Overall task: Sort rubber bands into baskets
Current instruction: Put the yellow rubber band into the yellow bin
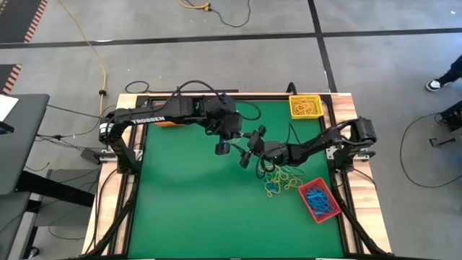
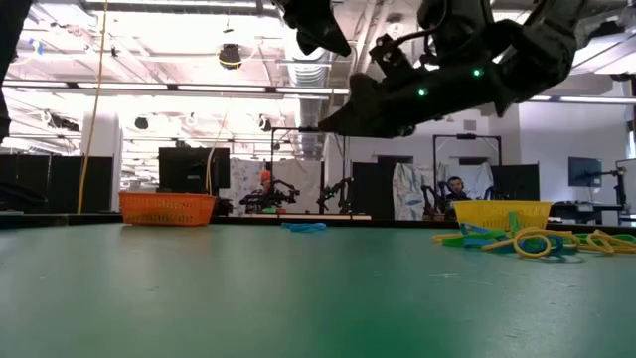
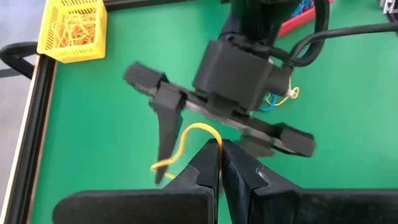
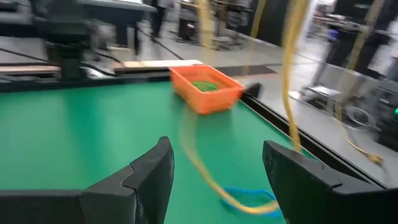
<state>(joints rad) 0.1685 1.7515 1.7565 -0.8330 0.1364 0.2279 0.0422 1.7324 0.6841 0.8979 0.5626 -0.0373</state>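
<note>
A yellow rubber band (image 3: 186, 134) hangs over the middle of the green table (image 1: 188, 209), with my left gripper (image 3: 221, 152) shut on it. My right gripper (image 4: 217, 168) is open and level just right of it (image 1: 247, 155); the band's blurred strands (image 4: 199, 155) hang in the gap between its fingers. A pile of yellow, green and blue rubber bands (image 1: 278, 180) lies on the table under the right arm. The orange basket (image 4: 208, 87) holds green bands, the yellow basket (image 1: 305, 106) yellow ones, the red basket (image 1: 318, 200) blue ones. My left gripper pinches the yellow band between its two fingertips at one spot of the loop (image 3: 211, 135). The fingers slant downward from the table's left. The band arcs out past the tips and droops slack, clear of the table. My right gripper: I cannot tell whether its open fingers touch the band.
A single blue band (image 2: 303, 227) lies alone on the table toward the far side. The orange basket (image 1: 166, 123) sits far left, mostly under the left arm. The green surface toward the near edge is free room.
</note>
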